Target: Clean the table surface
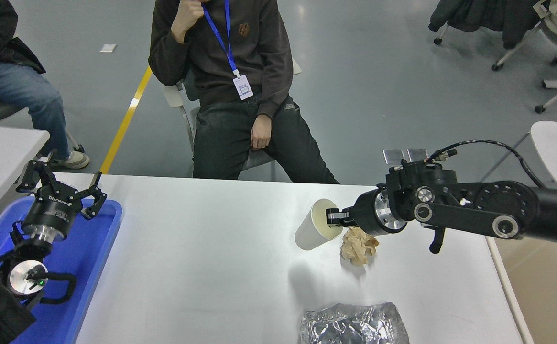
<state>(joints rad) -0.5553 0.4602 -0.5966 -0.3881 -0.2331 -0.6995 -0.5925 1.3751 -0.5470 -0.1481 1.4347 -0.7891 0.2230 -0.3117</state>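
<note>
The table surface is a wide white tabletop. My right gripper reaches in from the right and is shut on the rim of a white paper cup, which hangs tilted above the table with its shadow below. A crumpled brown paper ball lies on the table just under the right wrist. Crumpled silver foil lies at the near edge. My left gripper is parked open over the blue tray at the lower left.
A blue plastic tray sits on the table's left end. A person sits on a chair at the far side, another person at the far left. A smaller white table stands at left, an open beige bin at right.
</note>
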